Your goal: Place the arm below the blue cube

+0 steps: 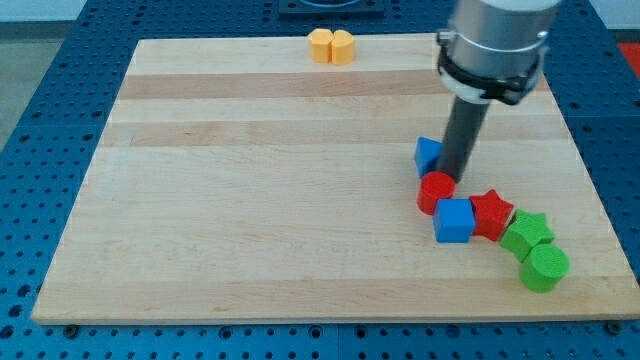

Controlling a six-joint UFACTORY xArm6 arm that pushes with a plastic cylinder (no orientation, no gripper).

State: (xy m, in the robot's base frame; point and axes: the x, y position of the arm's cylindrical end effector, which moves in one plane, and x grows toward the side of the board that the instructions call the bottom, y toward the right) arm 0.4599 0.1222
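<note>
Wooden table (250,200): no claw, bare rod holds nothing; tip (453,179) beside red cylinder (436,192), blue cube (455,221) lies bottomward.

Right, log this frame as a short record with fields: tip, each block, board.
tip: my tip at the right edge of the partly hidden blue block, just above the red cylinder
blue cube, lower right of the red cylinder, touching the red star-shaped block
green blocks: green star-shaped block above the green cylinder
far blocks: orange block and yellow block at the view's top
board: wooden board
</note>
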